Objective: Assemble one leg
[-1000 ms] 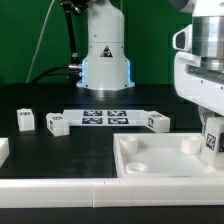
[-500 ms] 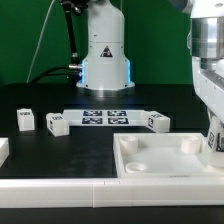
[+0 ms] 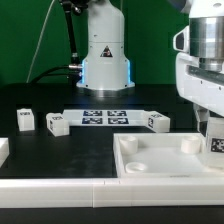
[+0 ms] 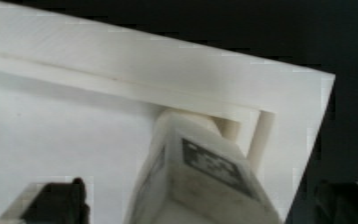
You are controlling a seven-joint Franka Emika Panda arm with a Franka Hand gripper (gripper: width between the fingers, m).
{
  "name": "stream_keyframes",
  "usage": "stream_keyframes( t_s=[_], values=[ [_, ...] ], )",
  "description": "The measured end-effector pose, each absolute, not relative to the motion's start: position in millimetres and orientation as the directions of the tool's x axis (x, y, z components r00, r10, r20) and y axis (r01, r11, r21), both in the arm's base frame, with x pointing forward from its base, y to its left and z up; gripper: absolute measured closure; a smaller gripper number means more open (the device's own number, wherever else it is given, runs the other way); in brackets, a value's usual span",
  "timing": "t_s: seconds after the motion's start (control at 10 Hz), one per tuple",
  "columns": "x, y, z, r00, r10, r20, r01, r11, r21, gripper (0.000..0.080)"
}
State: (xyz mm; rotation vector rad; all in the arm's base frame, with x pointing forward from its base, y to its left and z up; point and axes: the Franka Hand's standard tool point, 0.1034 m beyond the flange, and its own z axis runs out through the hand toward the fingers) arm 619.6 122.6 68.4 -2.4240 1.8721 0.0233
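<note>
White, rounded Franka arm base — triangular black warning sticker, glowing blue ring, black cables — and glossy white wrist housing.

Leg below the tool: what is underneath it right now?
The corner of the white slab, just inside its raised rim. The leg covers whatever hole or seat lies beneath it, so that cannot be seen.
</note>
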Motion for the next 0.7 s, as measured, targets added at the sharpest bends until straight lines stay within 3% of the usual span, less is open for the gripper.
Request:
stream_keyframes(
  t_s=[0.4, 0.7],
  values=[
    [619.1, 119.8, 67.8, 0.698, -0.716, -0.016, -0.716, -0.696, -0.058, 0.0151],
    [620.9, 119.3, 69.7, 0.880, -0.475, 0.007, -0.474, -0.879, -0.046, 0.0151]
  ],
)
